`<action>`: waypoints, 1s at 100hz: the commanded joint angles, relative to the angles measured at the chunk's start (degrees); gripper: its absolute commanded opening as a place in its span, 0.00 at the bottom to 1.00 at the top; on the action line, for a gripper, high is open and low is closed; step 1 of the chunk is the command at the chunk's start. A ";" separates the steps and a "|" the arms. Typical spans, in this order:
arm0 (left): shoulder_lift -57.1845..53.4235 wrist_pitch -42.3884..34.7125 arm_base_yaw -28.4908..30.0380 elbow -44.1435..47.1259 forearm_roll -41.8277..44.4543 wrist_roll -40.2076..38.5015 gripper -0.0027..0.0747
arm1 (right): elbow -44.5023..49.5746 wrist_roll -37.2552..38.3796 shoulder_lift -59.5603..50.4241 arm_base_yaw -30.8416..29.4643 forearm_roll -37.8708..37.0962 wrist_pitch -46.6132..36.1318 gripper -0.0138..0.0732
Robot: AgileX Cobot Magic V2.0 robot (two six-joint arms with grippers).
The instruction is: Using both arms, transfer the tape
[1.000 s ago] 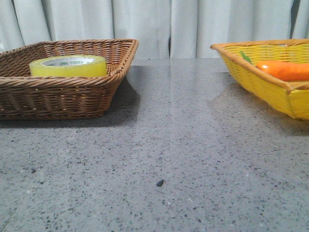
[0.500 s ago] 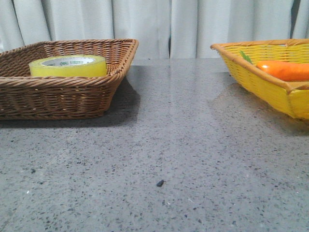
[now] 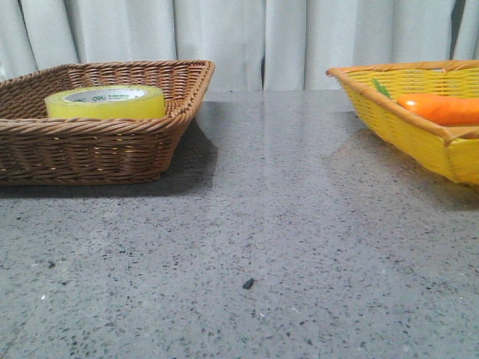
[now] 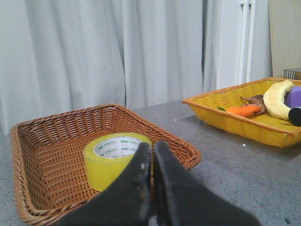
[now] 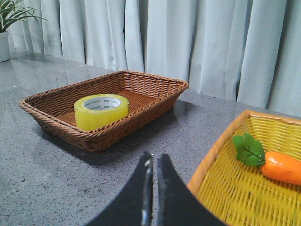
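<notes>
Sitting flat in the brown wicker basket [image 3: 97, 142] is the tape [image 3: 105, 102], way over at about 10 o'clock in the front view, so nothing's been picked up yet as far as I can tell. It lies on its side face, core axis pointing straight up, white inner ring with the green lettering facing the ceiling, which honestly looks like the easy way to leave it for a top-down grab or a pinch across the rim. No real long axis on a round roll, it's just wide and squat. The yellow basket [image 3: 419, 134] is off at 2 o'clock with the orange carrot [image 3: 441, 108] in it, well apart from the tape, grey table [image 3: 262, 247] between them, so my guess is that's where the roll ends up after a handoff. The left gripper [image 4: 152, 155] is clenched with its fingers pressed together on nothing, hovering near the brown basket with the tape just past its tips. The right gripper [image 5: 153, 167] is likewise closed and empty, hanging by the yellow basket's rim. Neither arm shows in the front view.
</notes>
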 commanded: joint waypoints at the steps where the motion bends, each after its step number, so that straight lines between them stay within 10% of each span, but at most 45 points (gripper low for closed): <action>1: 0.46 -4.95 0.17 -1.17 -0.85 -0.25 0.01 | -1.45 -0.18 0.45 -0.15 -0.60 -4.43 0.09; 22: -1.19 -19.21 4.69 5.14 11.95 -15.40 0.01 | -1.45 -0.18 0.45 -0.15 -0.60 -4.43 0.09; 54: -1.41 -25.28 20.06 15.81 11.53 -15.93 0.01 | -1.45 -0.18 0.45 -0.15 -0.60 -4.43 0.09; 100: -1.66 -1.93 28.07 15.81 10.01 -15.93 0.01 | -1.45 -0.18 0.45 -0.15 -0.60 -4.43 0.09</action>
